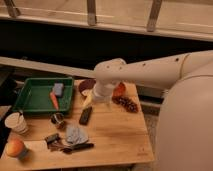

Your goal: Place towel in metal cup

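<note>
The towel (75, 134) is a crumpled grey-blue cloth lying on the wooden table (117, 135) near its front left. The small metal cup (57, 119) stands upright just up and left of the towel, apart from it. My gripper (96, 100) is at the end of the white arm over the back middle of the table, beside the brown bowl (87, 86) and just behind a black remote (86, 115). It is well away from both the towel and the cup.
A green tray (30, 102) at the back left holds a blue sponge (58, 89) and a carrot (53, 100). A paper cup (16, 122) and an orange fruit (15, 148) stand at the left edge. A pine cone (127, 104) lies at the back right, dark utensils (67, 146) by the towel.
</note>
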Robot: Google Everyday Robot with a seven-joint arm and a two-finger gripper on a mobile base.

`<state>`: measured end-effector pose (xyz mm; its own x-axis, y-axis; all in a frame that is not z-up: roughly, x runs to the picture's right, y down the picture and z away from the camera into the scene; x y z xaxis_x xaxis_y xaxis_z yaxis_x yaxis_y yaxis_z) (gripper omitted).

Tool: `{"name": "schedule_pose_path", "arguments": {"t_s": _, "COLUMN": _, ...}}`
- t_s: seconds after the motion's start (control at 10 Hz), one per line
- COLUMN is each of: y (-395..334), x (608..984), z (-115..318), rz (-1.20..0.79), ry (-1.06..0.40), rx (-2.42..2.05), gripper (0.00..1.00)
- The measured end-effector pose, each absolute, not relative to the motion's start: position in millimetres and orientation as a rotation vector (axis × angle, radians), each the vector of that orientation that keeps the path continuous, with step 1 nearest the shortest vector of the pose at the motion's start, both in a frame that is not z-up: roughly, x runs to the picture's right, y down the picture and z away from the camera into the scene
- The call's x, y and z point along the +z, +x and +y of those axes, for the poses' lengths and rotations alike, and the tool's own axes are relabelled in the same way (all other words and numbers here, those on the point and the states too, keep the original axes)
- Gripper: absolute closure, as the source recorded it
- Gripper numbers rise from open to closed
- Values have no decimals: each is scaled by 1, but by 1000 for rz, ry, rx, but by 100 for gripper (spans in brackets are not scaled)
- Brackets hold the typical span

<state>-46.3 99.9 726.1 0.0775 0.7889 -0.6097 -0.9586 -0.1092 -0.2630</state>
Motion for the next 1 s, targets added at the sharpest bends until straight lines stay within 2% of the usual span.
{"name": "schedule_pose_path", "arguments": {"t_s": 0.2, "y": -83, "x": 722, "z": 126, "rz": 258, "ry": -788, "rx": 1453, "gripper": 20}}
{"name": "schedule_pose_path", "arguments": {"t_s": 0.7, "y": -80, "x": 723, "z": 127, "rz": 269, "ry": -784, "rx": 1447, "gripper": 20}}
{"name": "schedule_pose_path", "arguments": {"t_s": 1.0, "y": -113, "x": 732, "z": 156, "rz": 342, "ry": -777, "rx": 1373, "gripper": 20}}
